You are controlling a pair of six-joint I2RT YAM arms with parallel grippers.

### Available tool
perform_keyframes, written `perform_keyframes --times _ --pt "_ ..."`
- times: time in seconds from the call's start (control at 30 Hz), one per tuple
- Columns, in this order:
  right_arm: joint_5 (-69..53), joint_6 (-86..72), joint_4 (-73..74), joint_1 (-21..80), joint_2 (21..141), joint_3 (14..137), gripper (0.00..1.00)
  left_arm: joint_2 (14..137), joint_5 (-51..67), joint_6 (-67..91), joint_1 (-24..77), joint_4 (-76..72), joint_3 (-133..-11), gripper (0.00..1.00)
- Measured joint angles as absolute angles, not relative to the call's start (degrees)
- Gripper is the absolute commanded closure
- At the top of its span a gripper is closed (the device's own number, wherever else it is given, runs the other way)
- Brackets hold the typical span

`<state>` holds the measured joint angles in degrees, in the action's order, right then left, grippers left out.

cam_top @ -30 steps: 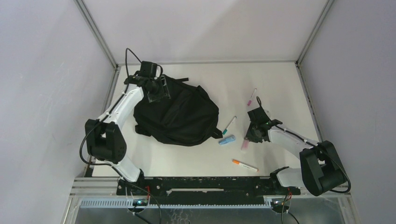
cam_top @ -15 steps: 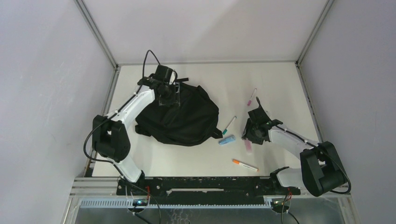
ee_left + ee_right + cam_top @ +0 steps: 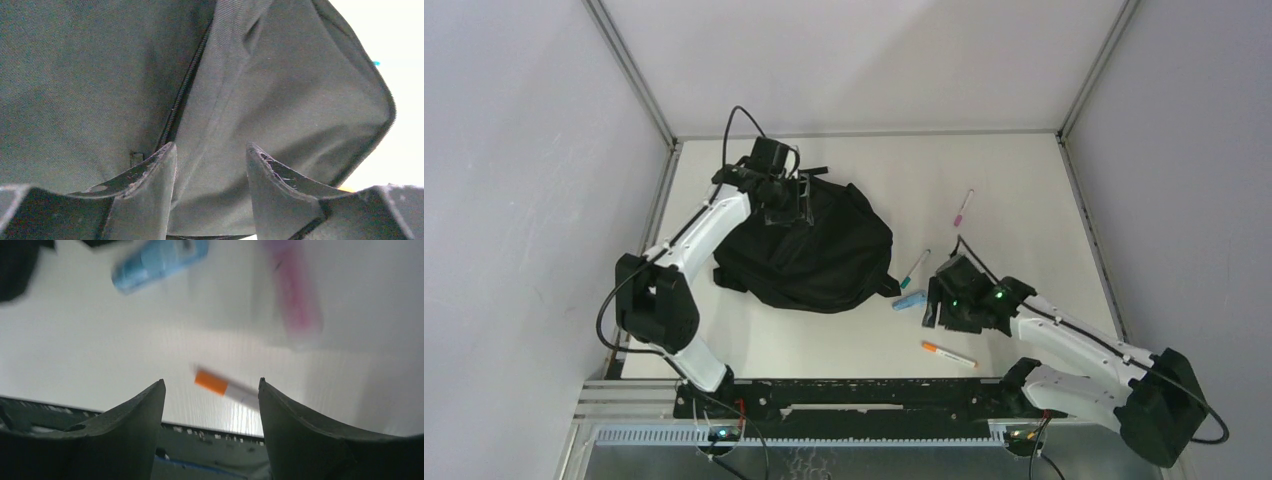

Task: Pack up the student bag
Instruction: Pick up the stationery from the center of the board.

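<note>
The student bag point(image 3: 824, 255), a black rounded backpack, lies on the left half of the white table. My left gripper point(image 3: 789, 212) is open at the bag's far left part. Its fingers stand apart against the black fabric point(image 3: 280, 90), just right of a zip point(image 3: 182, 95). My right gripper point(image 3: 936, 308) is open and empty, low over the table right of the bag. An orange-capped pen point(image 3: 220, 382) shows beyond its fingertips. A blue item point(image 3: 160, 260) and a blurred pink marker point(image 3: 295, 295) lie further off.
An orange-capped pen point(image 3: 949, 354) lies near the table's front edge. A blue item point(image 3: 911, 300) and a teal-tipped pen point(image 3: 915, 267) lie right of the bag. A pink pen point(image 3: 964, 208) rests farther back. Metal frame posts stand at the table's corners.
My right gripper has opened, left the pink marker on the table and swung toward the near edge. My left gripper has shifted right onto the bag's top.
</note>
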<state>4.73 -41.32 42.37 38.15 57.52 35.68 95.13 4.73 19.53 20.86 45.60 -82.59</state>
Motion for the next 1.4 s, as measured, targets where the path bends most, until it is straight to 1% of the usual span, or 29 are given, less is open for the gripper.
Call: perform_keyframes --times 0.03,0.1,0.2,0.5,0.67,0.77,0.87,1.07,1.3,1.33,1.4 --pt "5.0 -42.3 43.4 40.1 57.8 35.7 0.21 94.7 4.8 19.5 20.9 45.6 -82.6 0.41" --pt "5.6 -44.4 46.2 44.5 59.1 35.7 0.11 93.3 5.2 19.5 20.9 45.6 -82.6 0.41" --pt "6.4 -46.2 49.1 47.5 61.6 35.7 0.06 91.1 5.9 19.5 20.9 45.6 -82.6 0.41" --pt "8.2 -47.3 51.0 51.5 67.7 35.7 0.08 88.0 6.9 19.4 20.1 45.6 -82.6 0.41" --pt "9.7 -47.0 50.1 51.5 72.2 35.7 0.13 87.9 7.4 19.3 19.6 45.6 -82.6 0.41" --pt "9.6 -46.6 49.5 51.6 73.7 36.2 0.20 87.9 7.8 19.2 19.4 45.6 -82.6 0.41" --pt "9.3 -46.4 49.3 51.9 74.8 36.9 0.31 87.9 8.0 19.1 19.3 45.6 -82.6 0.41" --pt "8.2 -46.5 47.3 52.2 75.1 36.9 0.57 87.9 9.3 19.0 19.2 45.6 -82.6 0.41" --pt "7.8 -46.2 45.7 52.3 75.4 36.9 0.97 87.9 10.0 19.0 19.2 45.6 -82.5 0.41" --pt "7.7 -46.1 45.7 52.3 75.5 37.0 1.00 87.9 10.3 19.0 19.2 45.6 -82.5 0.41" --pt "7.6 -45.6 45.9 52.3 75.9 37.3 1.00 87.9 10.5 19.0 19.2 45.6 -82.5 0.40"
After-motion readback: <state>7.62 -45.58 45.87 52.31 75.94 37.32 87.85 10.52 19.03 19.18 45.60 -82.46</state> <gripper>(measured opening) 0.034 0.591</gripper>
